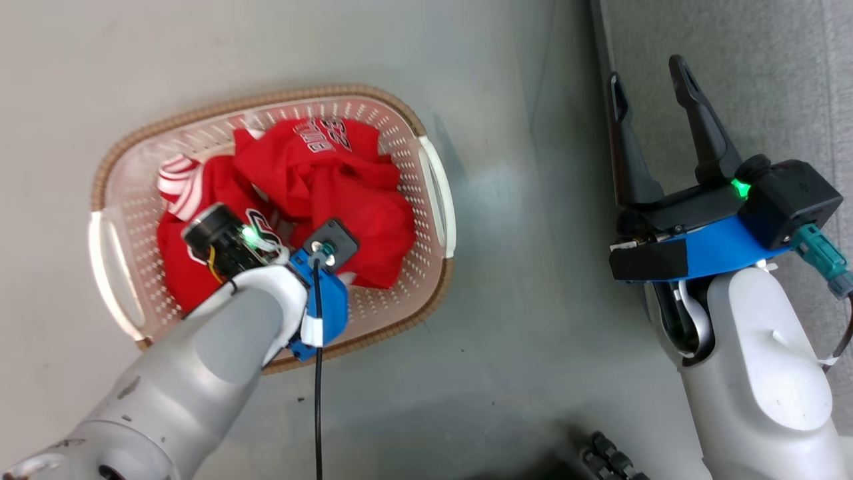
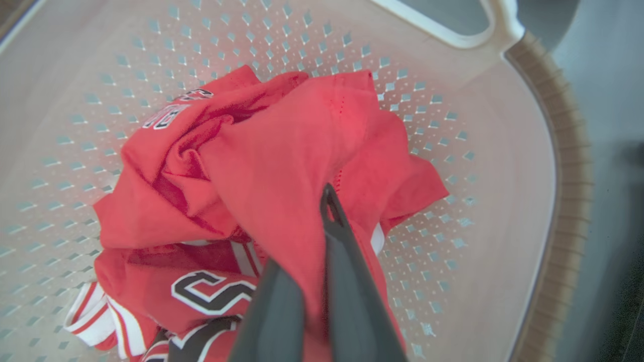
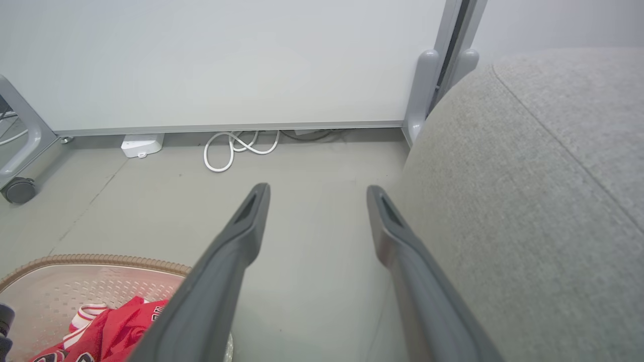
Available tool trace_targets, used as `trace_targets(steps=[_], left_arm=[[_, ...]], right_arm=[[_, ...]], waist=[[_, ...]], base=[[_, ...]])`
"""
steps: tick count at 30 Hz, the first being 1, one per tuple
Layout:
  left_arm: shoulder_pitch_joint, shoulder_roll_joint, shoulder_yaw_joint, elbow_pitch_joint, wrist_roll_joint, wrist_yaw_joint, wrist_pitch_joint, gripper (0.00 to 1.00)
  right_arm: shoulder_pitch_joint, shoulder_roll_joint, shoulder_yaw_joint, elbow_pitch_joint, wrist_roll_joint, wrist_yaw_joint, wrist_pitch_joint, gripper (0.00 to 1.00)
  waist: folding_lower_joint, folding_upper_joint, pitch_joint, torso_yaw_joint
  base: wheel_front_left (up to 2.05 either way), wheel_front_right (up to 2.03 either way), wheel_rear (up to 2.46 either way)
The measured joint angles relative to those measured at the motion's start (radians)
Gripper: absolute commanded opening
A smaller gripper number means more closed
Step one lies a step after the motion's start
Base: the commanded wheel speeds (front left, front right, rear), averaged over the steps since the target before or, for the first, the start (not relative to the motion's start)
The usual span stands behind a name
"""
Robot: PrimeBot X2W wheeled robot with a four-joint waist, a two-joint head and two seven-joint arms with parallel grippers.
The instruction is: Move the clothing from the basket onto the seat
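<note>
The cream perforated basket (image 1: 436, 200) with a brown rim stands on the floor at the left. Crumpled red clothing (image 1: 333, 193) with white trim and numerals lies in it. My left arm (image 1: 266, 280) reaches down into the basket. In the left wrist view my left gripper (image 2: 307, 236) is shut on a fold of the red clothing (image 2: 282, 151), with fabric pinched between the fingers. My right gripper (image 1: 648, 77) stands open and holds nothing, at the edge of the grey seat (image 1: 766, 80). The right wrist view shows that gripper (image 3: 317, 196) beside the seat (image 3: 528, 201), the basket (image 3: 100, 261) low at left.
Grey floor (image 1: 520, 280) separates basket and seat. Behind them a white panel (image 3: 226, 60) on a grey frame stands with a caster (image 3: 20, 191), a coiled white cable (image 3: 236, 151) and a small white box (image 3: 142, 146) at its foot.
</note>
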Motion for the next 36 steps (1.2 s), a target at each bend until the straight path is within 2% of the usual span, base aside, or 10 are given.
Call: trace_targets(steps=[13,20,25,36], left_arm=[[0.056,-0.051,0.000,-0.048,-0.109,0.000,-0.143,0.00],[0.058,-0.049,0.009,-0.091,-0.180,0.000,-0.169,0.00],[0.052,-0.028,0.105,-0.187,-0.168,0.000,-0.172,0.00],[0.083,0.007,0.339,-0.369,-0.051,0.007,-0.172,0.00]], right_arm=[[0.068,0.000,-0.026,0.046,-0.027,0.000,0.000,1.00],[0.104,0.000,-0.035,0.067,-0.034,0.000,0.000,1.00],[0.132,-0.002,-0.040,0.080,-0.034,0.000,0.000,1.00],[0.175,-0.008,-0.039,0.100,-0.037,0.000,0.000,1.00]], waist=[[-0.0001,0.0000,-0.200,0.057],[-0.0001,0.0000,-0.303,0.090],[-0.0001,0.0000,-0.368,0.111],[-0.0002,0.0001,-0.483,0.141]], base=[[0.00,0.00,0.00],[0.00,0.00,0.00],[0.00,0.00,0.00],[0.00,0.00,0.00]])
